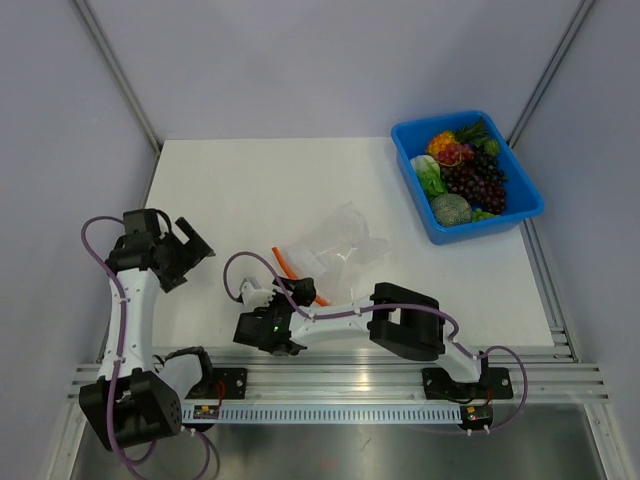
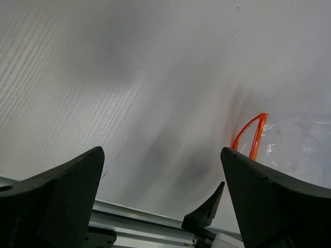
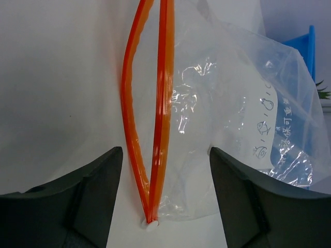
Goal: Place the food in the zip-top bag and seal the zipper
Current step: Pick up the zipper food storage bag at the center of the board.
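Note:
The clear zip-top bag (image 1: 345, 240) lies crumpled mid-table, empty, its orange-red zipper (image 1: 284, 263) towards the left. In the right wrist view the zipper (image 3: 164, 103) stands parted, its two strips joined at the near end, with the bag (image 3: 232, 129) behind. My right gripper (image 1: 300, 290) is open, and its wrist view (image 3: 164, 153) shows it straddling that near end without holding it. My left gripper (image 1: 190, 240) is open and empty over bare table (image 2: 160, 155), left of the bag (image 2: 300, 144). The food, purple grapes (image 1: 482, 183), a red-pink fruit (image 1: 452, 153) and leafy greens (image 1: 430, 176), lies in the bin.
The blue plastic bin (image 1: 528, 205) stands at the table's back right corner. An aluminium rail (image 1: 340, 382) runs along the near edge. Grey walls close in the table on three sides. The right gripper's finger shows low in the left wrist view (image 2: 207, 209).

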{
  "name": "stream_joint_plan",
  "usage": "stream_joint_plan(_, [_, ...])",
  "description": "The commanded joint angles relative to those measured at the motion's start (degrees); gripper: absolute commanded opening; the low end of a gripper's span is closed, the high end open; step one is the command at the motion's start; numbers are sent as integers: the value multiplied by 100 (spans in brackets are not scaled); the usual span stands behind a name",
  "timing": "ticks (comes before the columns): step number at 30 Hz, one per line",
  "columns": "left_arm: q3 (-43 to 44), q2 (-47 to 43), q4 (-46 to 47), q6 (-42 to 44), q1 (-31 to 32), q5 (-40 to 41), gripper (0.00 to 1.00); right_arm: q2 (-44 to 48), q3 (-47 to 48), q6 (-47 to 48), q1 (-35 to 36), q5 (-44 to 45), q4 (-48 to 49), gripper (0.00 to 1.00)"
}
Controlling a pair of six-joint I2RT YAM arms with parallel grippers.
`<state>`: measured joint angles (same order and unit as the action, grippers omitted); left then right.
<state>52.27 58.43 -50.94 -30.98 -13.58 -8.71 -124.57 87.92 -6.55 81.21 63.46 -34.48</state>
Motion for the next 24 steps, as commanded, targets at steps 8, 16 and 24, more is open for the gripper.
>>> stream_joint_plan(8, [-463,-122,673,31,-30,-403,99,48,-223,365,-202,983,1136,87])
stream_joint_plan(16, [-665,-209,910,118,-30,-719,99,240,-442,128,-404,1116,1102,54])
stream_joint_plan(24, [-779,-262,1155,110,-30,-948,99,1294,-381,66,-439,923,830,0])
